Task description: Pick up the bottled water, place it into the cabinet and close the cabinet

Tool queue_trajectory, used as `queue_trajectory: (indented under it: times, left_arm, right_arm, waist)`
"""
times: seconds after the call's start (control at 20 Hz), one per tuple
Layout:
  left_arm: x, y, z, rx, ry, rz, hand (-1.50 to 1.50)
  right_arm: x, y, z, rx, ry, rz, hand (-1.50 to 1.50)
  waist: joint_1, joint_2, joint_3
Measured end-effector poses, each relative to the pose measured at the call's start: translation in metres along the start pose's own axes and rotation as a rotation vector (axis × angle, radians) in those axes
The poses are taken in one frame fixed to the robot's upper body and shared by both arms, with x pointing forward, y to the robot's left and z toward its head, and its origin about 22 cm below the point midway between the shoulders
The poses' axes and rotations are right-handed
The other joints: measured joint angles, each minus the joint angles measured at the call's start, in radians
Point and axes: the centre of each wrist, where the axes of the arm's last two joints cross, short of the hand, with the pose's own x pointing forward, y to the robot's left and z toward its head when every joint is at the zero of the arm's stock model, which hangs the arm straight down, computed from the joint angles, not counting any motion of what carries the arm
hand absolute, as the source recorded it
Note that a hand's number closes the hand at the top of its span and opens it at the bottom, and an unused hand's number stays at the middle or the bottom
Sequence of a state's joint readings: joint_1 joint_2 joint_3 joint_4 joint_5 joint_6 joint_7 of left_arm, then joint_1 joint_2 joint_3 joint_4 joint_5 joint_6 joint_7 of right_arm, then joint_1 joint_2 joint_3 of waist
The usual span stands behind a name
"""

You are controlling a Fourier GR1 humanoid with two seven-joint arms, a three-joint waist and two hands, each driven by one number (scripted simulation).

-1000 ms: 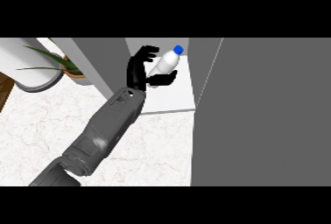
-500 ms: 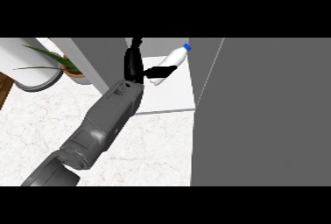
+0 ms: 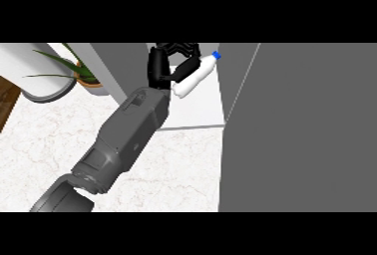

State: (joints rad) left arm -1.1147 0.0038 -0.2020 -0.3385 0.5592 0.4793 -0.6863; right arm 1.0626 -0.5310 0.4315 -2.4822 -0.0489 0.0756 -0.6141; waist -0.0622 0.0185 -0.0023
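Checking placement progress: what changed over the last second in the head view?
The bottled water shifted slightly to the right inside the cabinet, tipping so its blue cap points up-right. The left hand's fingers have curled beside the bottle. The potted plant and the cabinet door have not moved.

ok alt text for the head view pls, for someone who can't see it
A black robot hand on a grey forearm reaches into an open cabinet, fingers curled beside a tilted water bottle with a blue cap. The grey cabinet door fills the view's right side, and a potted plant stands on the marble counter at upper left.
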Motion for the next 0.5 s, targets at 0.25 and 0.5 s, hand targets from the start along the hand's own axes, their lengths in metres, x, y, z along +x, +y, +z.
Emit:
queue_trajectory:
  times: [0.25,0.5]
  left_arm:
    - [-0.003,-0.003,0.010,-0.031,0.007,0.071,1.50]
    - [-0.007,-0.007,0.033,-0.138,0.046,0.198,1.50]
  right_arm:
    - [0.002,0.002,-0.002,0.002,0.012,-0.009,-1.50]
    - [0.002,0.005,-0.003,-0.005,0.019,-0.017,-1.50]
  waist:
    - [0.007,-0.011,0.001]
    - [0.020,-0.019,0.000]
